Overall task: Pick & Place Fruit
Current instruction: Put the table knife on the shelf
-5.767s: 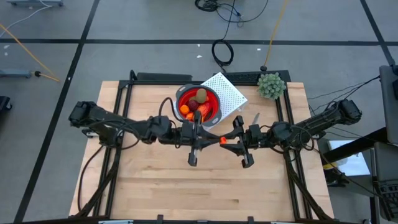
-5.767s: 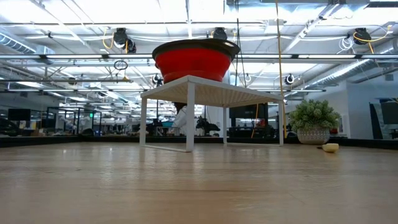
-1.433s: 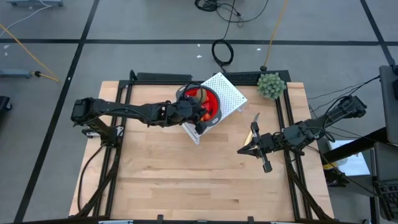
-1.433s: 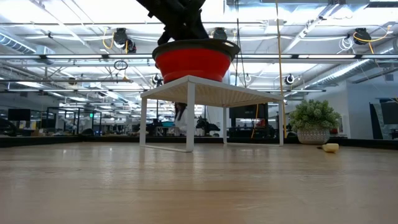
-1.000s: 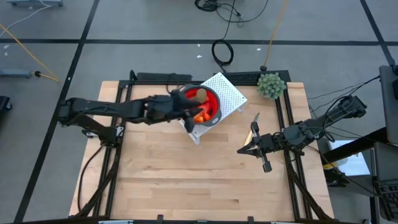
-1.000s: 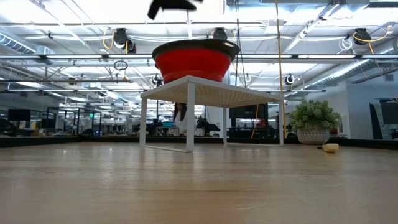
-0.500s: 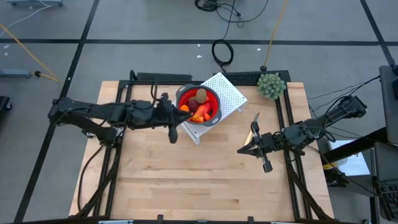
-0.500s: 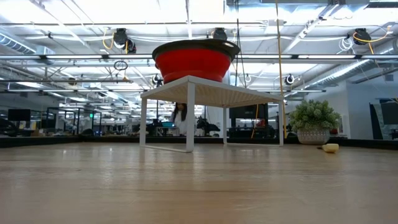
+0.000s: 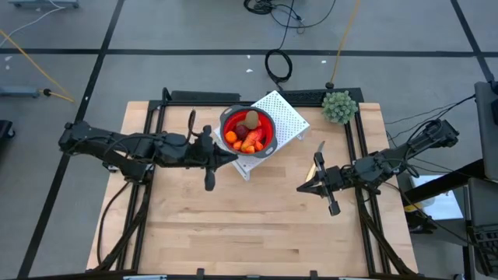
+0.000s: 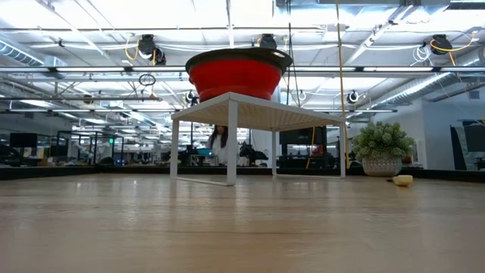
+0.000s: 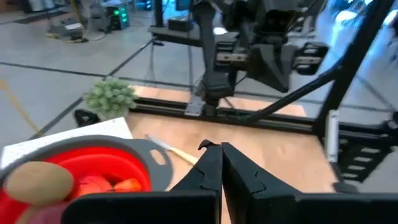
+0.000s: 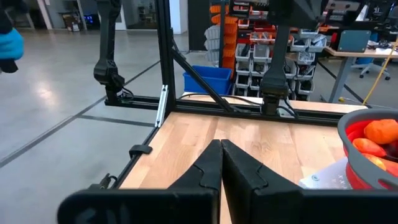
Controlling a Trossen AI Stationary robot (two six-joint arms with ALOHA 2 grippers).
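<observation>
Two dark, slim jointed arms, black cables looping along them, each ending in matte black notched fingers [image 11: 205, 171].

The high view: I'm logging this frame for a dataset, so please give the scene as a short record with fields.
fruit: all in the red bowl
bowl: on the white perforated stand
left end effector: shut, empty, over bare table beside the stand
right end effector: shut, empty, over the table's right side
knife: on the table right of the stand
plant: back right corner
</observation>
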